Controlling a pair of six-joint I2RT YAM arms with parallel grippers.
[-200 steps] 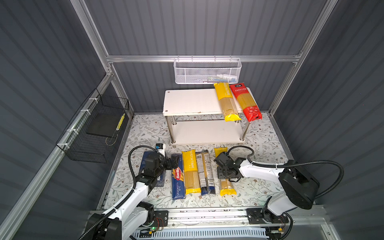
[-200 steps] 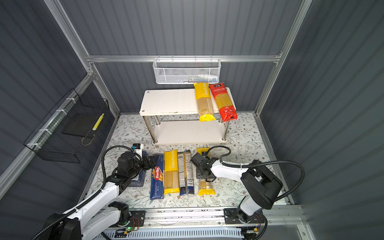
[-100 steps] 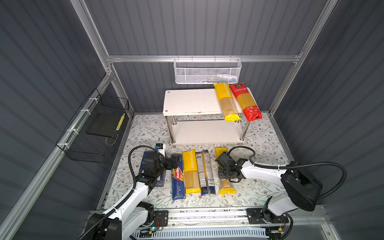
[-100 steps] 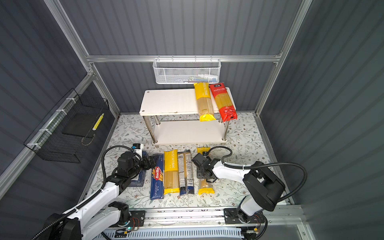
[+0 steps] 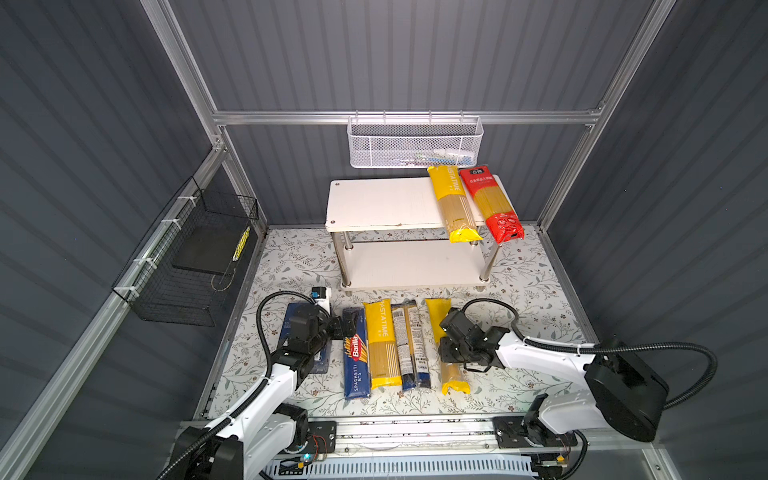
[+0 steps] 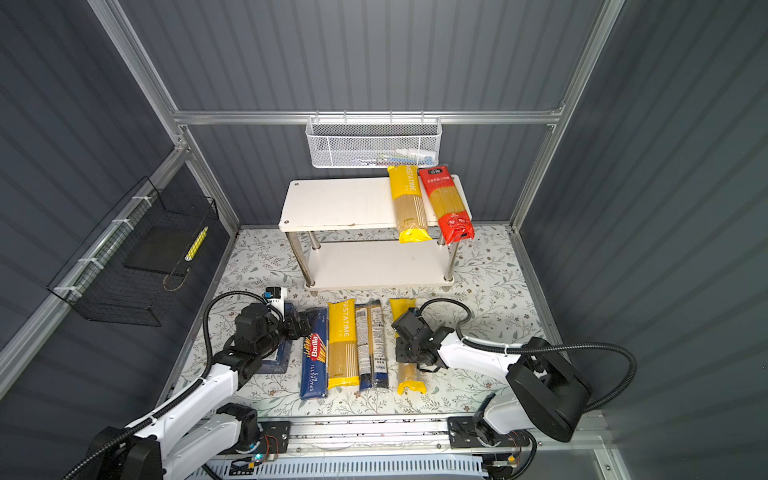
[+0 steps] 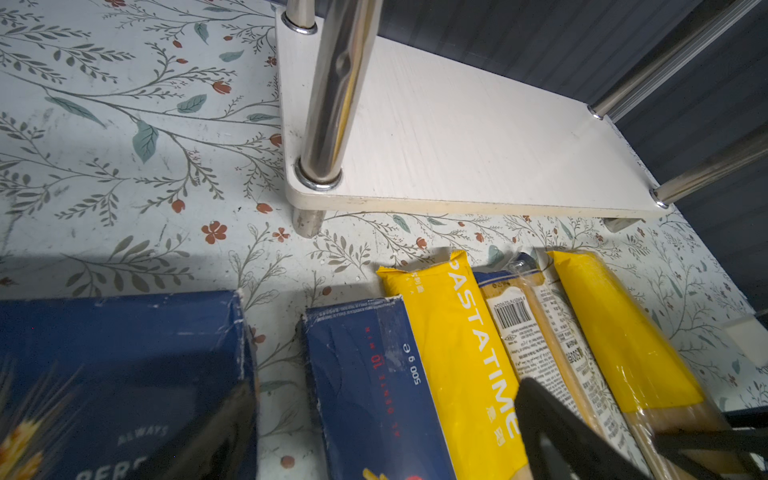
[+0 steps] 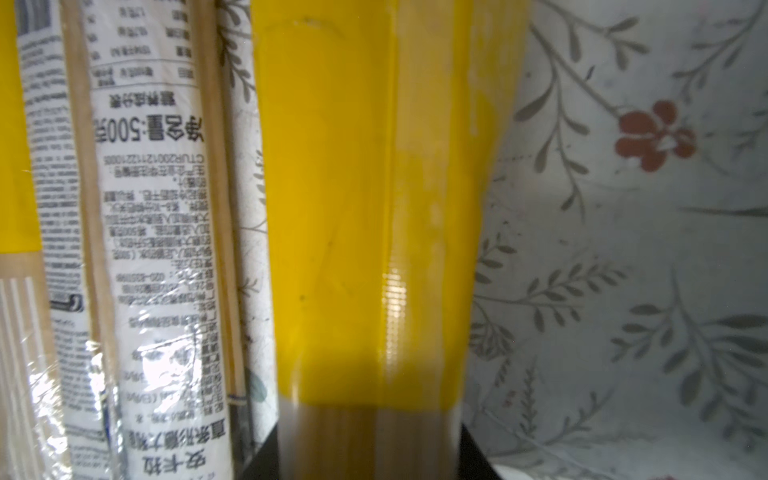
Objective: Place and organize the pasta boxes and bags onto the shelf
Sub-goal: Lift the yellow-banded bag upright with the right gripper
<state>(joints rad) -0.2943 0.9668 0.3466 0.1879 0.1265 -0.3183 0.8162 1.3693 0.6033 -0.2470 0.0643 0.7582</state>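
Note:
On the floral mat lie a wide blue box (image 5: 293, 318), a narrow Barilla spaghetti box (image 5: 356, 365), a yellow PASTATIME bag (image 5: 382, 345), a clear printed bag (image 5: 409, 345) and a plain yellow bag (image 5: 454, 376). My right gripper (image 5: 451, 357) is closing on that last bag's middle, and both black fingers (image 8: 262, 459) are at its sides. My left gripper (image 7: 384, 399) hangs open above the far end of the narrow box, beside the wide box (image 7: 124, 353). A yellow bag (image 5: 453, 203) and a red bag (image 5: 490, 203) lie on the top board of the shelf (image 5: 374, 203).
The shelf's lower board (image 5: 407, 266) is bare. A white mesh basket (image 5: 415, 143) hangs on the back wall above the shelf. On the left wall hangs a black wire basket (image 5: 195, 266). Grey walls close in both sides, and a metal rail (image 5: 415, 428) runs along the front.
My right gripper's jaws have narrowed onto the rightmost yellow bag on the mat, and the arm has shifted slightly. The left arm has stayed still.

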